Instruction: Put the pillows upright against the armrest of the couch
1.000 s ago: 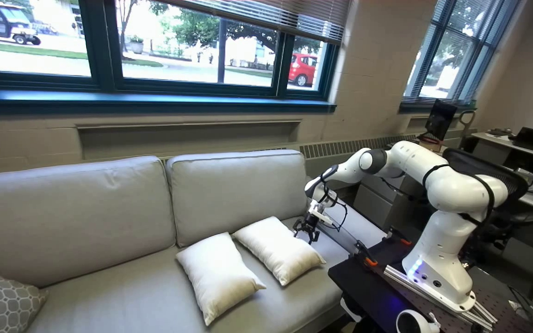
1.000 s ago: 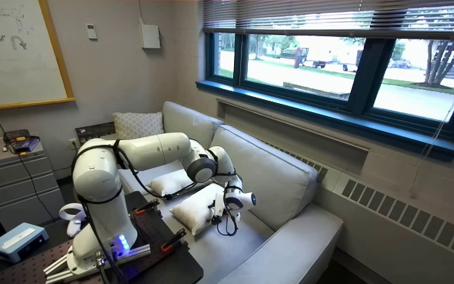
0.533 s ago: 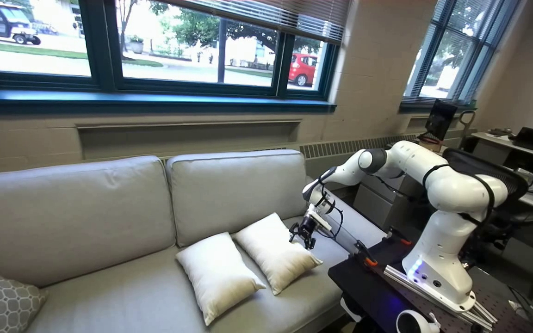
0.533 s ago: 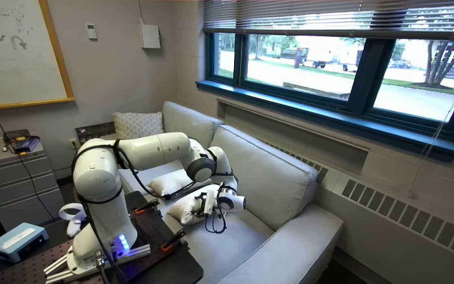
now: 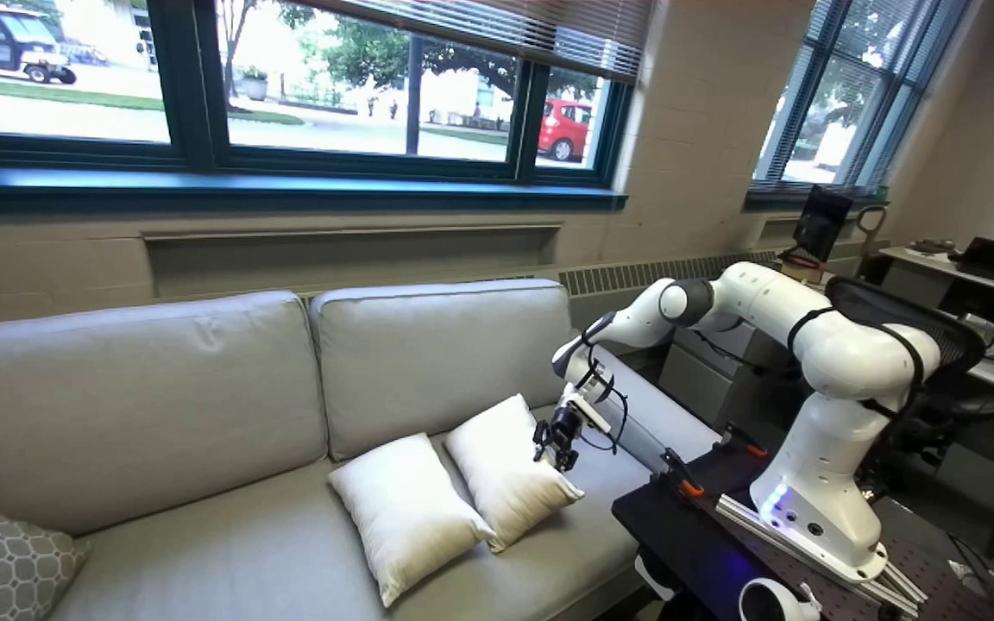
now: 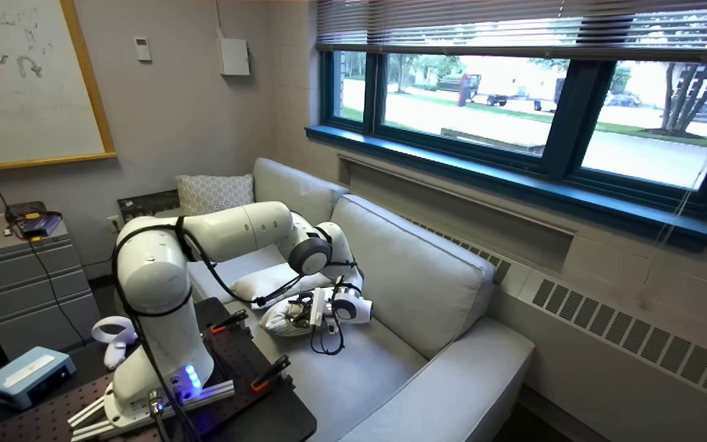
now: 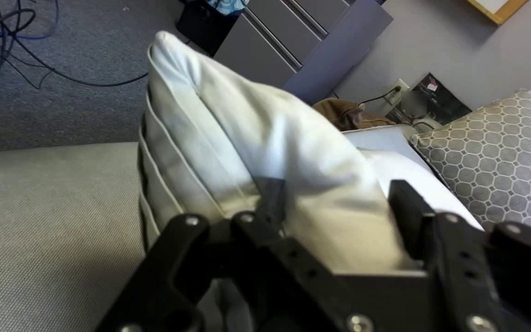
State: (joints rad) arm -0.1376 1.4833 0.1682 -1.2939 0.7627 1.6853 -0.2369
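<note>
Beneath a blue-framed window (image 5: 199, 86) stands the couch (image 5: 204, 539), with its armrest (image 6: 452, 393) well apart from both cream pillows. You have the claw (image 5: 553, 454) at the armrest-side edge of the nearer pillow (image 5: 506, 470), touching it; the farther pillow (image 5: 406, 513) lies just beside, away from the claw. From the wrist view, your fingers (image 7: 408, 216) stand apart with that nearer pillow's creased cloth between them; you cannot tell whether they are clamped on it.

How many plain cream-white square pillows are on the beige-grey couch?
2: one pillow at the black tool, the second pillow beside that one, farther from the padded armrest.
</note>
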